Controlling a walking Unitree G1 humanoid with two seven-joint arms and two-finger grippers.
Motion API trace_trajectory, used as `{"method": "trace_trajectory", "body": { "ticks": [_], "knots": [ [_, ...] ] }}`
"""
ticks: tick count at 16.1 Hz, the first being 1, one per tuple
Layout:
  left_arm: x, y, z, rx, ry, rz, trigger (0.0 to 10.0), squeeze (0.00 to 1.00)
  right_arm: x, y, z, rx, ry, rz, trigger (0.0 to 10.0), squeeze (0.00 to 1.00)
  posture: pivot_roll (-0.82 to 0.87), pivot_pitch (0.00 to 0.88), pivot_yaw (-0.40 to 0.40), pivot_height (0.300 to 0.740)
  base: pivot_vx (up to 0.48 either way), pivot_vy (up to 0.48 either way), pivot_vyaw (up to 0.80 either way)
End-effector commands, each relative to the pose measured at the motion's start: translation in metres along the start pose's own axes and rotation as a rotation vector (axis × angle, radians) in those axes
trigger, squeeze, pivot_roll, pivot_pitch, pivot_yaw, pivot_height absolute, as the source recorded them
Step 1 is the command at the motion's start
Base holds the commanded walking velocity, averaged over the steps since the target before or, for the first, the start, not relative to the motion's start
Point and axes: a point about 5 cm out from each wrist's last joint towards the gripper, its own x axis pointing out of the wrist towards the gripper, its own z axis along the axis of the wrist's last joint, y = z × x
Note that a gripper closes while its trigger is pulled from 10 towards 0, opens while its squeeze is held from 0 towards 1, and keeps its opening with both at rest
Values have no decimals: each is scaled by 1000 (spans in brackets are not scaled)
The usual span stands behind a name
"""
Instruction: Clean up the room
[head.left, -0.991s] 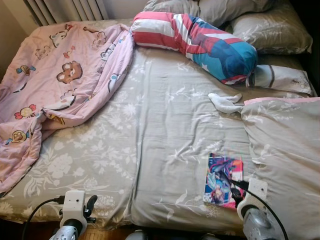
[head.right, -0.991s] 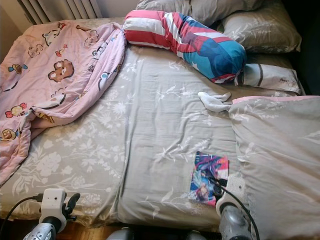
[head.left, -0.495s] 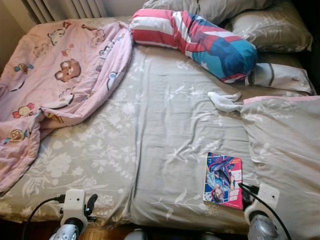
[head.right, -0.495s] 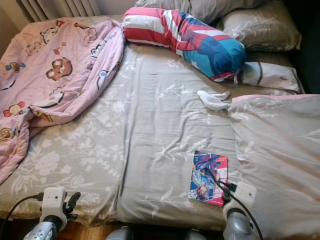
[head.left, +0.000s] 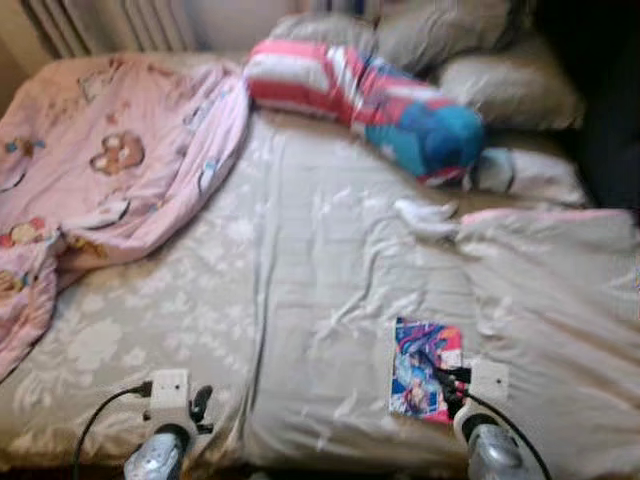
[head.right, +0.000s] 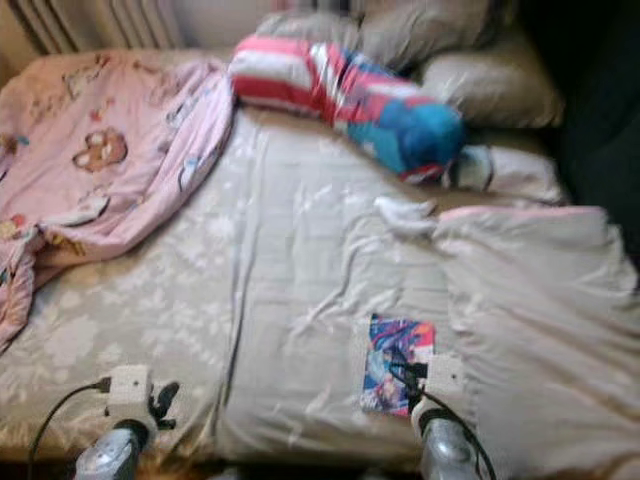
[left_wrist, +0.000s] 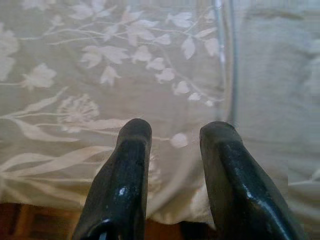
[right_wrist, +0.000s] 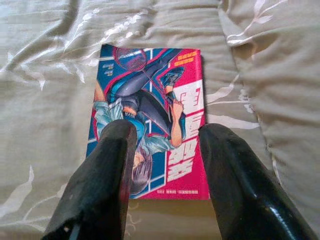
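A colourful comic book (head.left: 425, 368) lies flat on the grey floral sheet (head.left: 330, 260) near the bed's front right. My right gripper (right_wrist: 162, 135) hovers just over the book (right_wrist: 150, 120), fingers open on either side of its cover. My left gripper (left_wrist: 172, 132) is open above the sheet's hanging front edge, holding nothing. A pink cartoon blanket (head.left: 110, 170) is bunched on the bed's left. A white sock (head.left: 425, 212) lies mid-bed beside a grey duvet (head.left: 555, 300). A striped red, white and blue bolster (head.left: 370, 95) rests near the pillows.
Grey pillows (head.left: 480, 60) sit at the head of the bed. A curtain hangs behind the far left corner. Dark space runs along the bed's right side. The eye views are blurred.
The camera has shifted and blurred, with the whole scene sliding slightly. My right gripper has stayed over the book's lower edge. My left gripper sits a little farther right.
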Motion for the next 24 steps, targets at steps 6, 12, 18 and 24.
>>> {"method": "trace_trajectory", "body": {
  "ticks": [6,12,18,24],
  "knots": [
    [-13,-5,-45,10,288,-1,10000,0,-25,-10,-64,-44,320,-49,10000,0,127,0,1,740,0,0,0],
    [-16,-11,-50,14,313,-6,10000,0,-30,-7,-73,-68,350,-18,10000,0,116,0,-6,740,0,0,0],
    [-16,-13,-52,15,319,-11,10000,0,-27,-5,-69,-75,334,-17,10000,0,113,3,-2,740,0,0,0],
    [-18,-14,-54,10,324,-10,10000,0,-31,-9,-74,-83,357,-25,10000,0,109,5,3,740,0,0,0]
  ]
}}
